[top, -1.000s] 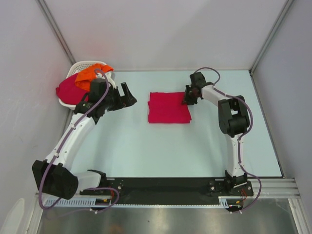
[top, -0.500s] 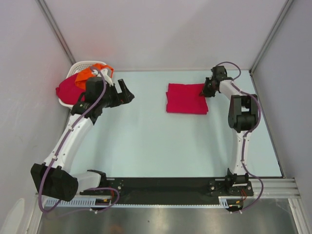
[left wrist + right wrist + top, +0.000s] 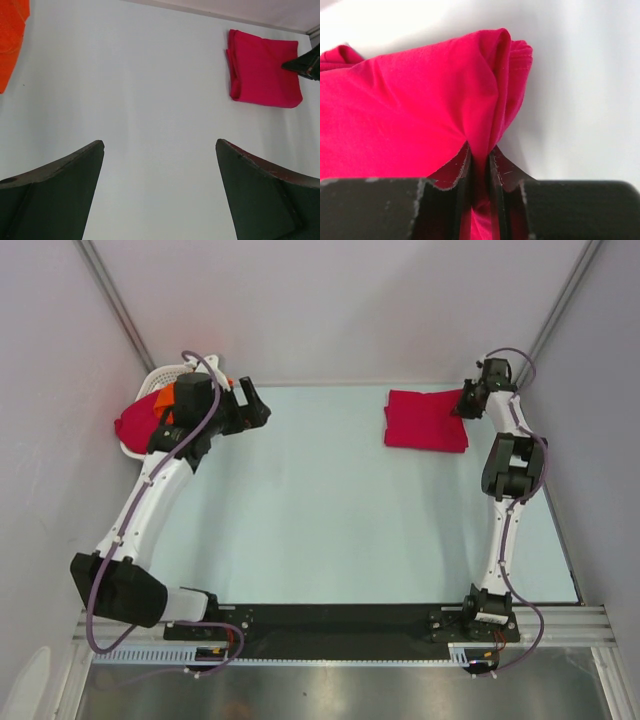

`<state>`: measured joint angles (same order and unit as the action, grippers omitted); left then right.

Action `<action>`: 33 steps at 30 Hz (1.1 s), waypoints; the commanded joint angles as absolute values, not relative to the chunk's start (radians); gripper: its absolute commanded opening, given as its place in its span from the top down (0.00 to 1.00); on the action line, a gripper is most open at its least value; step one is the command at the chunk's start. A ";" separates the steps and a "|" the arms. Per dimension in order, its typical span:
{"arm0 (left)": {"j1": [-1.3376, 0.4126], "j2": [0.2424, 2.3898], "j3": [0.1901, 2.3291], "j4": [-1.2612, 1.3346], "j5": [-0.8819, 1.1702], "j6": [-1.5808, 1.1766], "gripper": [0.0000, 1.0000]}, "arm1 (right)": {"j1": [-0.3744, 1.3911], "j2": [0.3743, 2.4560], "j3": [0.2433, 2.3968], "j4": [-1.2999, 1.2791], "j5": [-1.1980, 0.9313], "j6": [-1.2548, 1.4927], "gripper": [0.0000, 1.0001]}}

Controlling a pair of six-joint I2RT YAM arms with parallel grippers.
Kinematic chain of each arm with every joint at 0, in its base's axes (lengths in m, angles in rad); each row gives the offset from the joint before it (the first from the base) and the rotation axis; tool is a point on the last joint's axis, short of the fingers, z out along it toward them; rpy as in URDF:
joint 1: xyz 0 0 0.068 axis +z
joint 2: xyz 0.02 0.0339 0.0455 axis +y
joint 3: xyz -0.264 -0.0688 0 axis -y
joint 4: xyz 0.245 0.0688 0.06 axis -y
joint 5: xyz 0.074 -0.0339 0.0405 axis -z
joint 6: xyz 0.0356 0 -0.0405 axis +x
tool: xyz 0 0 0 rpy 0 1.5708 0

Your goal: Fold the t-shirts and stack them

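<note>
A folded crimson-pink t-shirt lies flat at the far right of the table. My right gripper is shut on its right edge; in the right wrist view a pinched fold of the cloth runs between the jaws. The shirt also shows in the left wrist view. My left gripper is open and empty, above the table at the far left. An orange t-shirt and another crimson-pink one lie in the basket, partly hidden by my left arm.
The white slotted basket stands at the far left corner against the wall. Grey enclosure walls stand on three sides. The orange cloth shows at the left edge of the left wrist view.
My right gripper has dragged the folded crimson-pink shirt from the table's middle to the far right corner. My left gripper has moved back and a little left, toward the basket.
</note>
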<state>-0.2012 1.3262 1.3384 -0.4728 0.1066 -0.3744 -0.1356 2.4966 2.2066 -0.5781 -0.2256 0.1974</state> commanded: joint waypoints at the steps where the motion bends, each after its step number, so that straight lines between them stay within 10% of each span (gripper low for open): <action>1: -0.187 1.382 1.434 -0.434 0.066 -0.333 0.00 | -0.198 2.545 2.359 -0.604 -0.210 0.101 0.87; 11: -0.187 1.541 1.572 -0.439 0.081 -0.354 0.00 | -0.268 2.585 2.444 -0.555 -0.124 -0.034 0.77; 12: -0.186 1.552 1.581 -0.439 0.095 -0.354 0.00 | -0.271 2.594 2.460 -0.560 -0.120 -0.034 0.70; 15: -0.187 1.578 1.618 -0.442 0.109 -0.344 0.00 | -0.272 2.571 2.522 -0.600 -0.086 -0.012 0.01; 25: -0.186 1.523 1.522 -0.339 0.172 -0.305 0.01 | -0.168 2.105 2.160 -0.537 -0.178 0.262 0.00; 33: -0.186 1.410 1.341 -0.233 0.284 -0.362 0.00 | 0.124 2.158 2.034 -0.572 0.109 0.259 0.00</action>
<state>-0.1928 1.5158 1.4170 -0.3290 0.2161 -0.3397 0.0067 2.0674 2.0708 -0.5465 0.0013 0.2146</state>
